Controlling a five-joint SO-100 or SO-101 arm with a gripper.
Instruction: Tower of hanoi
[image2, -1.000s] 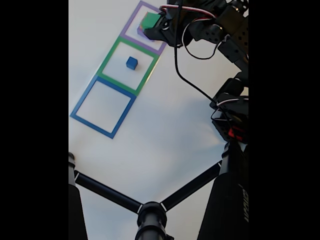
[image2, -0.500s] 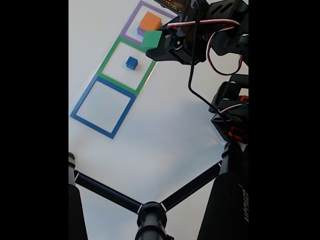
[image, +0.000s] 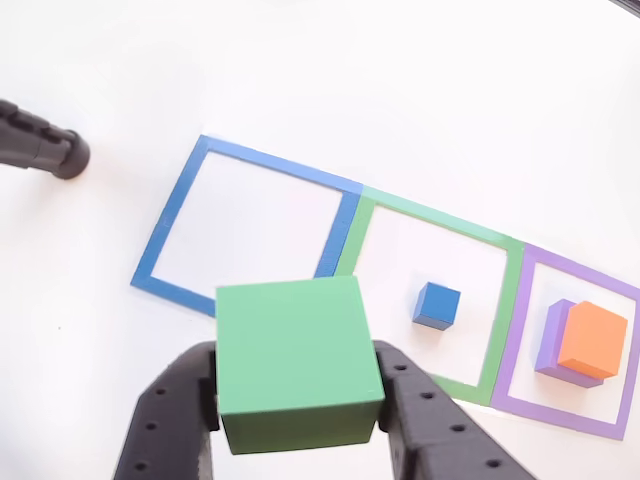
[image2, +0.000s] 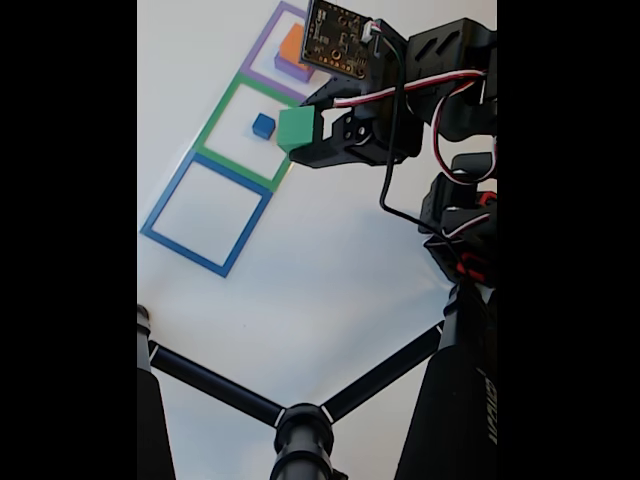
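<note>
My gripper (image: 298, 385) (image2: 300, 133) is shut on the green block (image: 296, 360) (image2: 296, 128) and holds it in the air over the near edge of the green tape square (image: 352, 240) (image2: 216, 113). The small blue cube (image: 436, 305) (image2: 263, 125) sits inside that green square. In the purple tape square (image: 510, 345) (image2: 262, 42) the orange block (image: 591, 340) (image2: 292, 44) rests on the flat purple block (image: 553, 335) (image2: 290, 69). The blue tape square (image: 170, 215) (image2: 165, 203) holds nothing.
Black tripod legs (image2: 215, 385) cross the near part of the white table in the fixed view, and one leg's foot (image: 45, 150) shows at the left of the other view. The arm's base and cables (image2: 462, 220) stand on the right.
The gripper has lifted the green block off the orange block in the purple square and carried it toward the green square's edge, past the blue cube.
</note>
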